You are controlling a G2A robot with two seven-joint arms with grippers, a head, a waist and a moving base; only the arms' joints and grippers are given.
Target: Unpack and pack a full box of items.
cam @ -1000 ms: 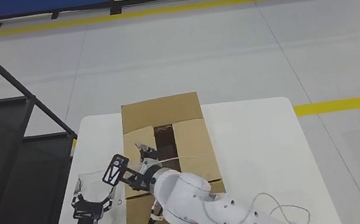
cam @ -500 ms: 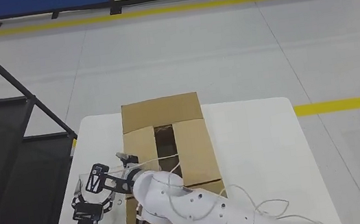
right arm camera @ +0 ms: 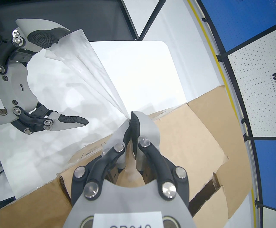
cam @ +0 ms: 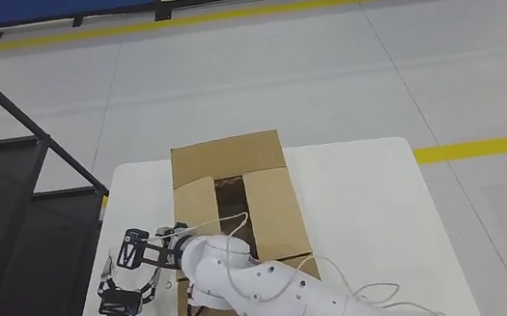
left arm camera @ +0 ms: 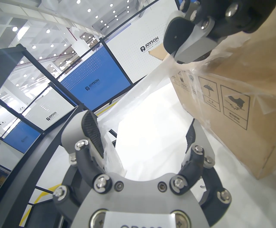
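White table [cam: 367, 201], box [cam: 270, 204] near its left edge.
Our right end effector [right arm camera: 132, 121] pinches the tape [right arm camera: 90, 71], which stretches off the box toward that edge, touching our released left end effector [left arm camera: 140, 127].

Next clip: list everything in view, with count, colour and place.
cardboard box: 1, brown, on the table, top flaps partly open
clear tape strip: 1, transparent, stretched between the two end effectors
table: 1, white, under the box
metal rack: 1, black, beside the table
partition panels: several, blue and white, across the floor
floor lines: 2, yellow, on the floor
left end effector: 1, grey-black, open beside the box, tape on one finger
right end effector: 1, grey-black, shut on the tape at the box edge
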